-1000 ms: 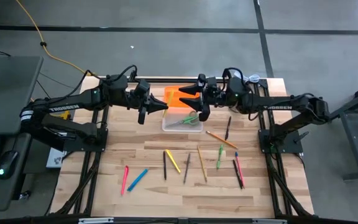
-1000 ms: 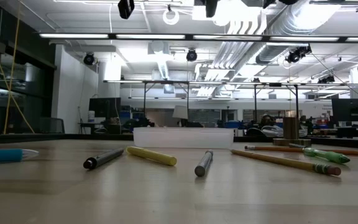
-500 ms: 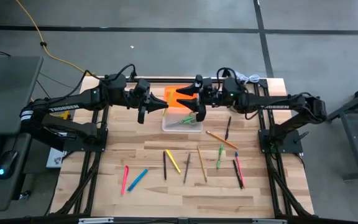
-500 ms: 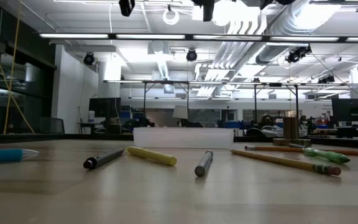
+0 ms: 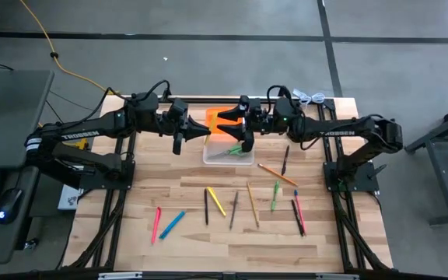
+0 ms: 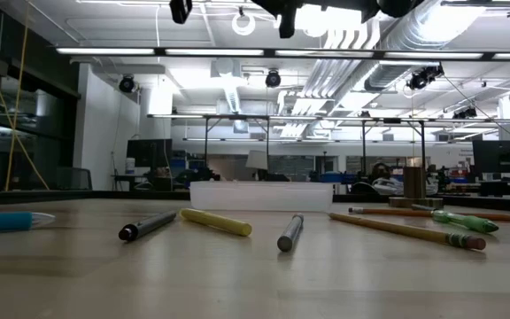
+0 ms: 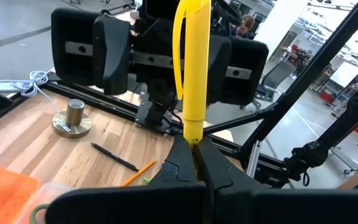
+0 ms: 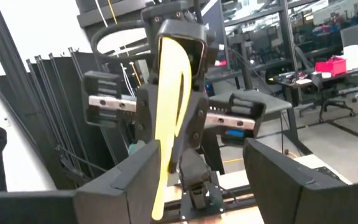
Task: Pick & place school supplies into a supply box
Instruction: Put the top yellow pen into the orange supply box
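Green scissors already seen in supply box. Yellow marker pinched tight by left gripper high above box. Right gripper spread wide, nothing held. Many pens left on table.

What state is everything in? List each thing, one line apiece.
left gripper: shut on the yellow marker.
yellow marker: clamped at one end, held in the air.
right gripper: open, facing the left gripper.
supply box: open-topped, green-handled scissors inside.
loose pens and pencils: lying flat on the table.
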